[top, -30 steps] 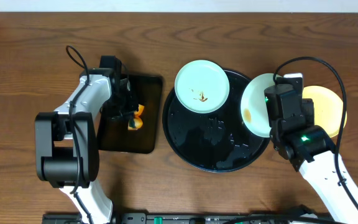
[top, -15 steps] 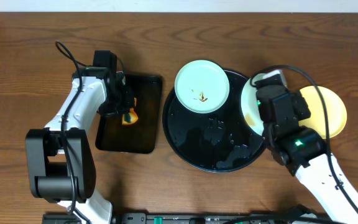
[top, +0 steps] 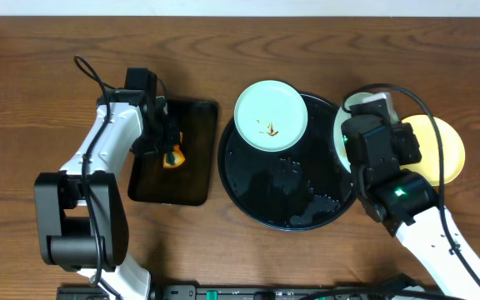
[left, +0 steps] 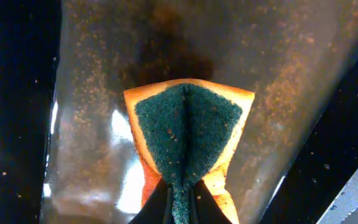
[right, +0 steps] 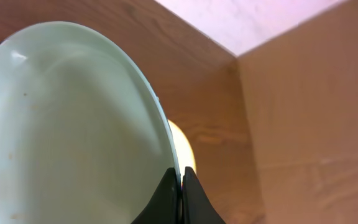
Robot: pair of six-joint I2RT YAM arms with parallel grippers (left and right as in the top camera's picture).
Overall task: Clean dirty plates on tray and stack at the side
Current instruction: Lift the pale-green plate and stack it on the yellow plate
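Pinching plate point(right: 73, 124) by thin rim in right gripper point(right: 180, 171), likely stiff, light, slick, chippable, apt to pivot; clamping soft sponge point(left: 188, 124) in left gripper point(left: 179, 190).

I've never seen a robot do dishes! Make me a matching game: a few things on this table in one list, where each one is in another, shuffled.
Things
1. sponge
2. yellow plate
3. mint plate nearer the sponge
4. mint plate nearer the yellow plate

Places
A. gripped by its rim in the right pincer
B. lying on the table, far right
C. pinched in the left pincer over the rectangular tray
D. resting on the far edge of the round black tray

Pairs: 1-C, 2-B, 3-D, 4-A
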